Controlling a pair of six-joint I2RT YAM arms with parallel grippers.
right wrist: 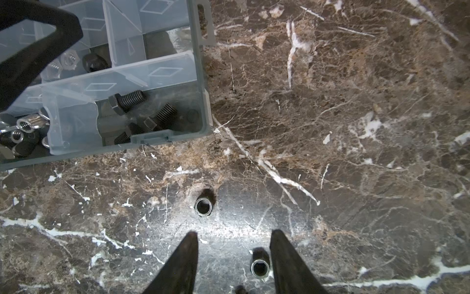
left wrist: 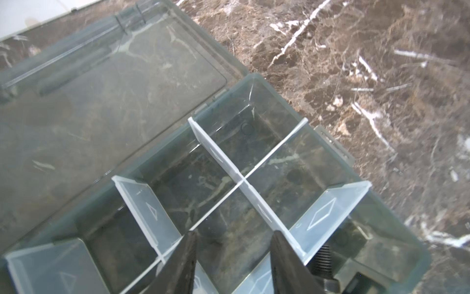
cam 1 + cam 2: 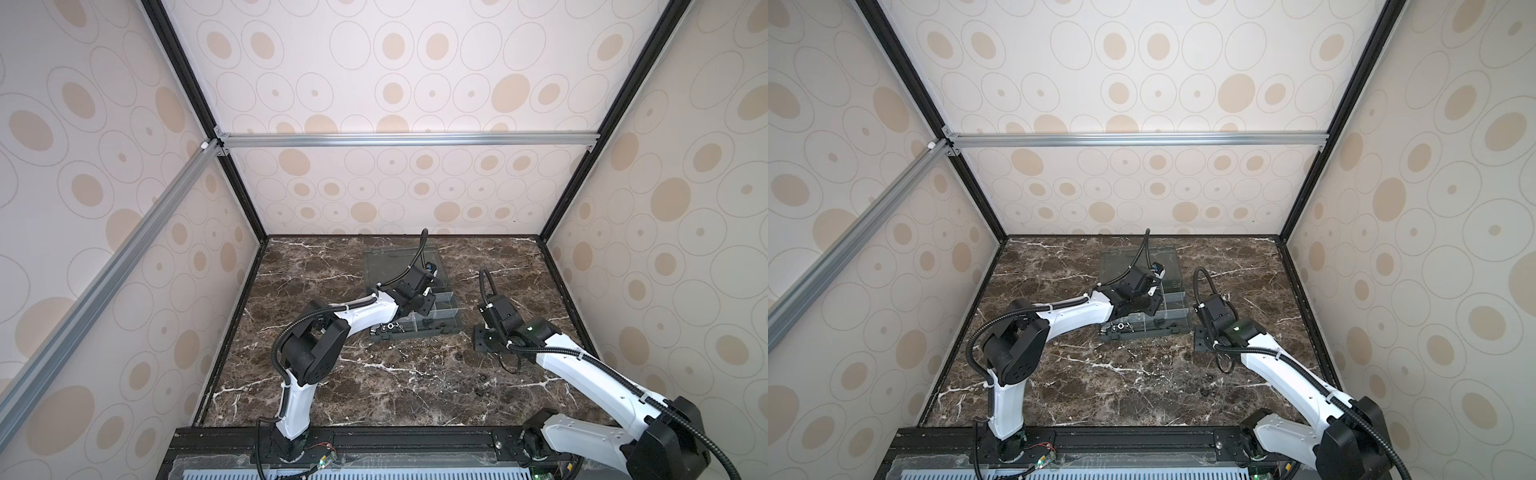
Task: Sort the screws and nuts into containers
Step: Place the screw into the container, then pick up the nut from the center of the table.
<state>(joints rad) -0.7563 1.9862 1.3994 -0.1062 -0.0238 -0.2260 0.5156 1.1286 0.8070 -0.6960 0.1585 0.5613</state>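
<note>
The smoky-grey organiser box [image 3: 415, 334] lies with its lid open at the back middle of the table, and pale dividers split it into containers. My left gripper [image 2: 234, 233] hangs open over an empty container [image 2: 236, 244], holding nothing. A black screw [image 2: 321, 254] lies one container over. My right gripper [image 1: 235, 233] is open above the table, just right of the box. A small ring nut [image 1: 260, 267] stands between its fingers, close to one finger [image 1: 284, 254]. A second nut [image 1: 203, 205] stands ahead of them. Black screws [image 1: 127, 100] fill the box's corner container, and silver nuts [image 1: 26, 124] lie beside them.
The clear lid [image 2: 114, 101] lies flat behind the box. Three small dark pieces [image 3: 459, 356] [image 3: 483, 377] [image 3: 480, 392] sit on the marble in front of the box's right end. Patterned walls close in the table on three sides.
</note>
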